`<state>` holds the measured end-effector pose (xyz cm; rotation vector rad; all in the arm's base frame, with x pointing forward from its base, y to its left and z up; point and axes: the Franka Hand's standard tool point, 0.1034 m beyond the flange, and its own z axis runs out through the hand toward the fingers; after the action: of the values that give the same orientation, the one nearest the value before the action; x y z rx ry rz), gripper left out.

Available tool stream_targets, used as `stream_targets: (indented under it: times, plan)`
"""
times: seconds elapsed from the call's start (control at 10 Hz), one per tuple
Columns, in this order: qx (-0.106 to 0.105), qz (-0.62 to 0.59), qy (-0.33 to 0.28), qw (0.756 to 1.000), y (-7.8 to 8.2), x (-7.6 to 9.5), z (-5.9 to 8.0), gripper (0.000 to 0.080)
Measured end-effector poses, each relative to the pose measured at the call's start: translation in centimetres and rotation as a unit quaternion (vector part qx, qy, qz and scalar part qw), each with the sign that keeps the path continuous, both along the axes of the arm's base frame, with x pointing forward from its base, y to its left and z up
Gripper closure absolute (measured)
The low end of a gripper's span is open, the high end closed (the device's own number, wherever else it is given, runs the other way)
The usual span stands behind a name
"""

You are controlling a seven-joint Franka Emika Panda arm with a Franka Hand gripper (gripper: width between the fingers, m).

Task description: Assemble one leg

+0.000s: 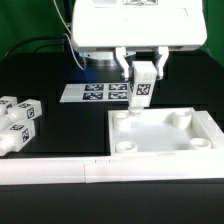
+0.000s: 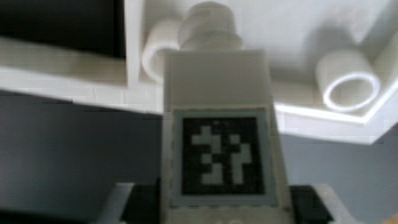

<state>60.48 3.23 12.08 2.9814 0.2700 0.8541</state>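
One leg [image 1: 142, 88] upright, long axis vertical

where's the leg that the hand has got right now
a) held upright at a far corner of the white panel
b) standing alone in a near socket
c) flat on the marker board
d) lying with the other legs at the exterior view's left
a: the hand is shut on the leg, holding it upright at a far corner of the white panel, while the other legs lie apart at the exterior view's left.
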Motion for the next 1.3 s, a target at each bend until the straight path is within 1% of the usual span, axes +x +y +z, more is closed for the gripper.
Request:
stream_targets:
  times: [0.1,0.2,0.3,0.4,0.5,0.7,0.8,0.9,1.0,1.1,1.2,1.3]
  plan:
    - [0.018,-0.005,0.0,1.0,1.9,0.5,-0.8,0.0514]
    - [0.045,-0.021,0.004,0.999,4.2,1.6,-0.9,0.0514]
    - [0.059,-0.02,-0.001,0.998,6.5,3.0,-0.3,0.0514]
    - [0.059,-0.02,-0.006,0.998,6.9,3.3,0.1,0.0514]
    - [0.052,-0.016,-0.004,0.999,7.1,3.2,0.1,0.0514]
    - [0.05,-0.016,-0.003,0.999,6.9,3.2,-0.1,0.0514]
    - [0.047,-0.013,-0.013,0.999,6.9,3.2,0.1,0.0514]
    - [0.032,-0.006,-0.061,0.998,6.1,2.6,-0.1,0.0514]
    - [0.031,-0.008,-0.04,0.999,5.7,2.0,-1.6,0.0514]
    - [0.035,-0.009,-0.04,0.999,6.0,2.5,-1.3,0.0514]
    - [0.037,-0.006,-0.04,0.998,6.6,2.4,-1.7,0.0514]
    - [0.037,-0.005,-0.035,0.999,6.8,2.2,-2.3,0.0514]
